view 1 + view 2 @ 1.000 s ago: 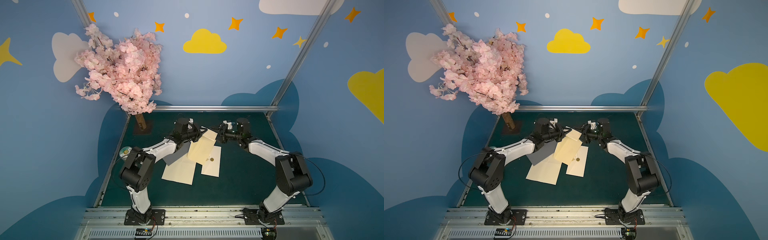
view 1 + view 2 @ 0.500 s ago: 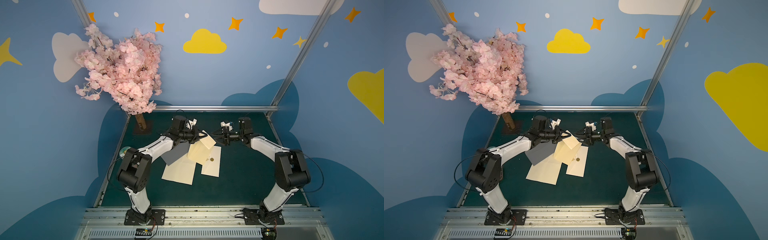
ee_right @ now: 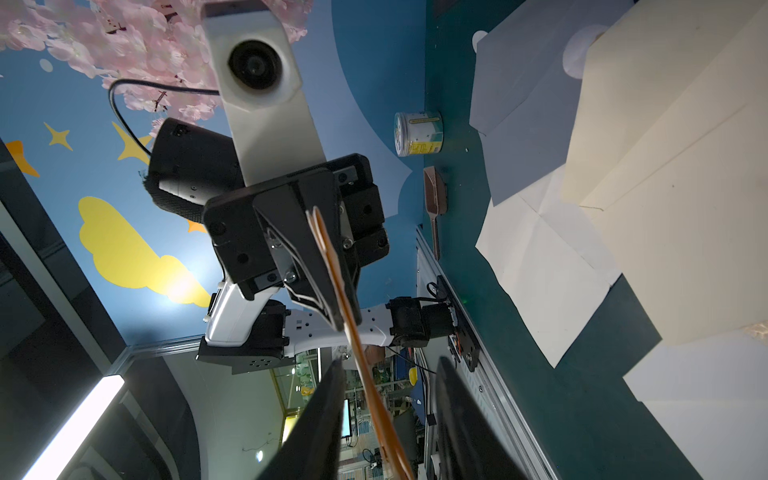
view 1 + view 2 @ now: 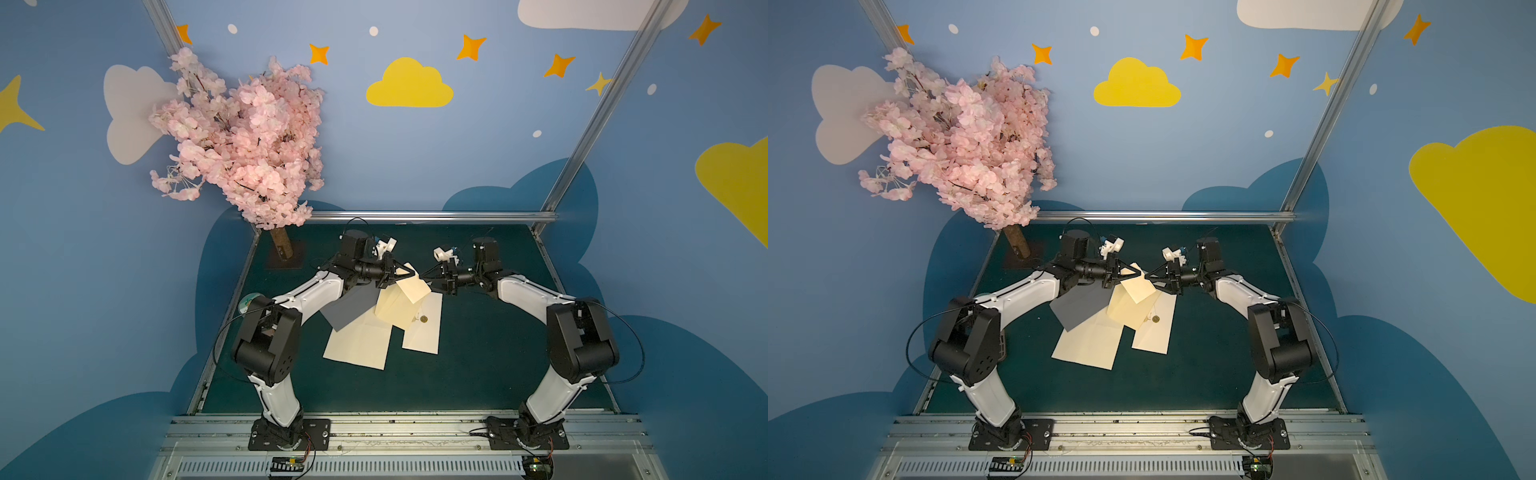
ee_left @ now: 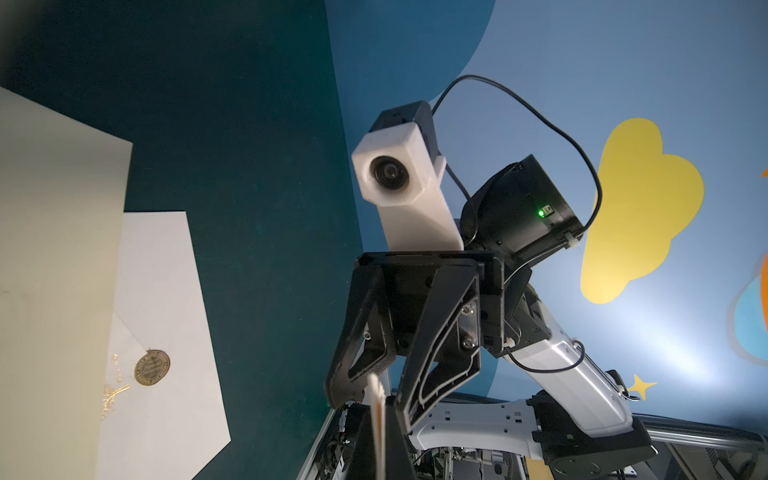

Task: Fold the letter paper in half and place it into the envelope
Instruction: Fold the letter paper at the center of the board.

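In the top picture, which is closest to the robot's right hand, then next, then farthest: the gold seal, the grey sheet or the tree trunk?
1. The gold seal: on the envelope, just nearer the robot's bases than the right hand.
2. The grey sheet: flat on the robot's left side.
3. The tree trunk: far back left corner.

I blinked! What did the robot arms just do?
The right tool slid closer to the left tool, and its jaws narrowed around the edge of the folded paper, not yet gripping. The left tool stayed shut on it. The envelope and loose sheets stayed put.
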Action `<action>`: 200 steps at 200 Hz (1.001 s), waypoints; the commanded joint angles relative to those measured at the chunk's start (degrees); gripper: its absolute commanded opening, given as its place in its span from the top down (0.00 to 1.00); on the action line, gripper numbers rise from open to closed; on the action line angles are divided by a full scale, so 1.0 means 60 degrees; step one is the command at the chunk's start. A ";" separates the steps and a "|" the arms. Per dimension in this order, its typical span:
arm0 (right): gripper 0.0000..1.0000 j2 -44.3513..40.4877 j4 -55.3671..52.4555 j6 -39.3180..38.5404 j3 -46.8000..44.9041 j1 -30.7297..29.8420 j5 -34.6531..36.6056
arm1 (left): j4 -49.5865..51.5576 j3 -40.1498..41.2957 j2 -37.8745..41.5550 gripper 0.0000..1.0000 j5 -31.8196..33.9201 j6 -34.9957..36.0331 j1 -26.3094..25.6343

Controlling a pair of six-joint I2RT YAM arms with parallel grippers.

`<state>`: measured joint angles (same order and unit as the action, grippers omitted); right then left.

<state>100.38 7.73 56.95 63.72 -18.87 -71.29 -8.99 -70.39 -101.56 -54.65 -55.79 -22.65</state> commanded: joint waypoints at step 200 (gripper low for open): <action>1.00 0.0886 0.6520 0.4313 -0.1199 -0.0479 0.1811 | -0.2860 0.0764 0.0015 0.55 0.1789 -0.2791 0.0020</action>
<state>105.89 41.47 80.79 56.62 -20.99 -61.69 -21.19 -65.63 -102.30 -45.34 -70.13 -22.55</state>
